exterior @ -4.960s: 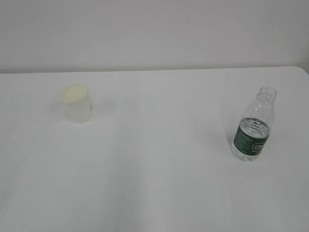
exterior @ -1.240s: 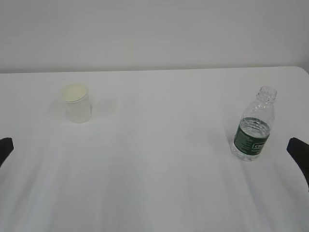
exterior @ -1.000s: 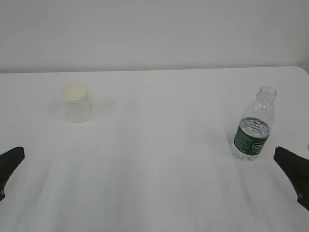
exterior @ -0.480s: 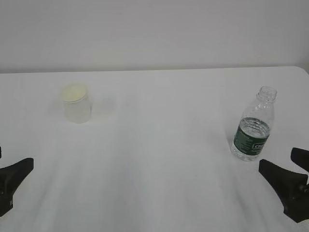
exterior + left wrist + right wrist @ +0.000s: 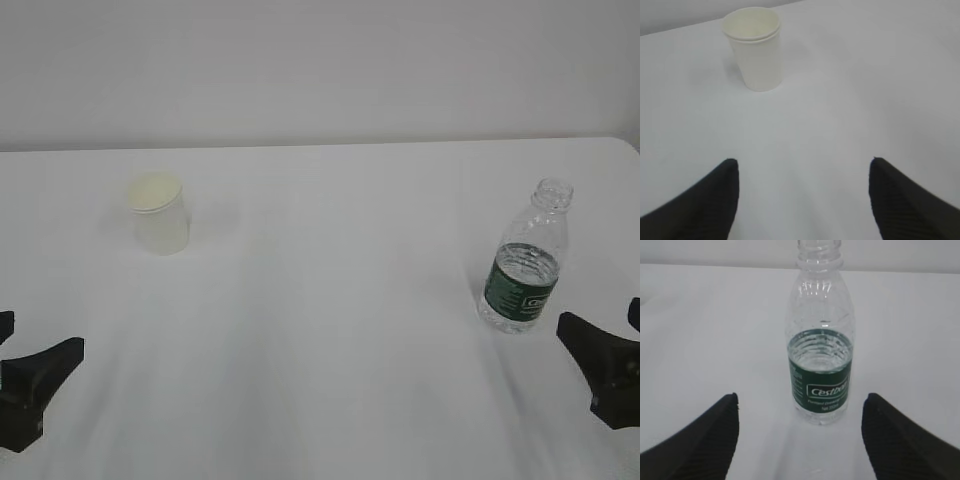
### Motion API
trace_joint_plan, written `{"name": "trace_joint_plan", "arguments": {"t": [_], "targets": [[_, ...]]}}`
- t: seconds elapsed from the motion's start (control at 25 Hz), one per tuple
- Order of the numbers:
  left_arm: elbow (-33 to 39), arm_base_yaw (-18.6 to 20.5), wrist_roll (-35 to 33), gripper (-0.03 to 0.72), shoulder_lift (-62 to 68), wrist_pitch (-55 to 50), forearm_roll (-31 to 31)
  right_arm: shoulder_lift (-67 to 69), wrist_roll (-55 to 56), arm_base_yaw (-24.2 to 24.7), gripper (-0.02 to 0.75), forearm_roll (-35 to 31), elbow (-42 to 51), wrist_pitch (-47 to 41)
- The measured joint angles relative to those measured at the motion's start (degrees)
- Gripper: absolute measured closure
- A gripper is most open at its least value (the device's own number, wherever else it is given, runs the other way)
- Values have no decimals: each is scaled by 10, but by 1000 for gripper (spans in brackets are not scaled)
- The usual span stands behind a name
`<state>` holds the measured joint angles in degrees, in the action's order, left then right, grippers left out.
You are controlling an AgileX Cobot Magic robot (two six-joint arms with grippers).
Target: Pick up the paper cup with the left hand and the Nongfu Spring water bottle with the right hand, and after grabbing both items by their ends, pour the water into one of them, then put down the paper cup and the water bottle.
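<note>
- Standing upright on white table (image 5: pixel 330 300): paper cup (image 5: pixel 159 214), far left of C'estbon water bottle (image 5: pixel 524 258), well apart from it, slightly farther back.
- Cup white, tapered, rolled rim, pale cream inside; in left wrist view looks like a second rim line just under the first, possibly two cups nested, cannot tell.
- Bottle upright, capless, clear and ribbed, dark green label band with white print.
- Water (image 5: pixel 820 349) inside bottle, surface near top edge of label; upper body and neck empty.
- Left gripper (image 5: pixel 18 372) low at near left edge of table, far left of bottle, nearer to camera than cup and well apart from cup.
- Left jaws spread wide, nothing between them; both dark fingertips (image 5: pixel 715 192) visible at bottom of wrist view, cup ahead and left of centre line.
- Right hand (image 5: pixel 618 352) low at near right edge, just right of bottle and slightly nearer to camera, not touching it.
- Right jaws spread wide, holding nothing; bottle seen ahead between the two fingertips (image 5: pixel 890 432), roughly centred, still clear of both.
- Plain pale wall (image 5: pixel 320 70) behind bottle and cup.
</note>
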<state>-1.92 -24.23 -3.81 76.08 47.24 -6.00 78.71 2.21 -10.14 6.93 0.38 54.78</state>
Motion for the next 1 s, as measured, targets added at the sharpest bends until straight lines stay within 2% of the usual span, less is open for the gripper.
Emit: {"name": "trace_joint_plan", "arguments": {"t": [0.24, 0.52, 1.0], "targets": [[0, 0, 22, 51, 58, 92, 1, 73, -1, 0, 165, 0, 0, 98], [0, 0, 24, 41, 99, 157, 1, 162, -2, 0, 162, -5, 0, 104], [0, 0, 46, 41, 132, 182, -18, 167, -2, 0, 153, -5, -20, 107]]}}
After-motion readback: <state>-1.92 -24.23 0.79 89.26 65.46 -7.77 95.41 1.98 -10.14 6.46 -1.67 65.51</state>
